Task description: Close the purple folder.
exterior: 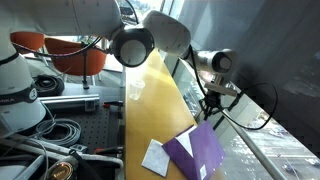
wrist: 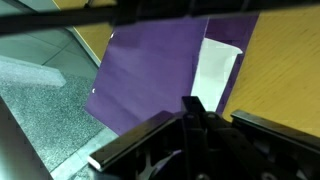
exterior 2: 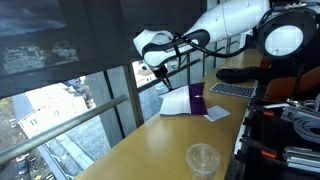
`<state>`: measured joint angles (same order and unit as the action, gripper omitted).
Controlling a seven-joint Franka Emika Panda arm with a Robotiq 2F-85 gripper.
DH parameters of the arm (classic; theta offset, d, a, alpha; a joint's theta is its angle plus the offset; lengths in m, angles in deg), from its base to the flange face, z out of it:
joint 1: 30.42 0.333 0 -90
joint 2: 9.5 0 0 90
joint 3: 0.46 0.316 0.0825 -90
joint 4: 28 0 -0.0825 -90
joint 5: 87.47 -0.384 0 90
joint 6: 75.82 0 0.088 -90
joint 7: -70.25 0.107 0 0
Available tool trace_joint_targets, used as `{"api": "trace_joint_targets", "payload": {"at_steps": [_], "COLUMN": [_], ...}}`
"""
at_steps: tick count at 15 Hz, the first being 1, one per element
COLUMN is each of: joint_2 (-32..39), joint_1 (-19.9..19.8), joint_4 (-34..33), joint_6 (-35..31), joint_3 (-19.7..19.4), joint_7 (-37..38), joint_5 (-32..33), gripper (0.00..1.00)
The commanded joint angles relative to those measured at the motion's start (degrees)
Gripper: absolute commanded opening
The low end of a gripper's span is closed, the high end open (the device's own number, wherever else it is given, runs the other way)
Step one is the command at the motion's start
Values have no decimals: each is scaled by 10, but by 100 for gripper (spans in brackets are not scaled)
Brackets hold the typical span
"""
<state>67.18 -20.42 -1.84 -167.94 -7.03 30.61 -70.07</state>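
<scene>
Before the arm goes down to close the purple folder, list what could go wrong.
1. The purple folder lies at the edge of the table by the window, so a sideways push from the end effector could slide it off.
2. A white sheet shows past the purple cover and might crease or slip out.
3. The small white card lies beside the folder and could get swept along.

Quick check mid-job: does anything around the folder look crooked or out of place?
The purple folder lies askew on the table, and in the wrist view its corner seems to overhang the window-side edge. A white sheet shows on it, slightly tilted. Nothing looks spilled or damaged.
</scene>
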Motion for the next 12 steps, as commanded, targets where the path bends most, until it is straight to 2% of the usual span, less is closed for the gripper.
{"api": "trace_joint_targets", "payload": {"at_steps": [1, 3, 8, 12], "joint_2": [-2, -3, -9, -16], "joint_1": [3, 4, -2, -6], "joint_4": [-6, -5, -5, 2], "joint_6": [17, 20, 36, -3], "joint_3": [4, 5, 29, 62], "joint_7": [-8, -10, -9, 3], "joint_5": [-1, -2, -28, -73], "gripper": [26, 34, 70, 99]}}
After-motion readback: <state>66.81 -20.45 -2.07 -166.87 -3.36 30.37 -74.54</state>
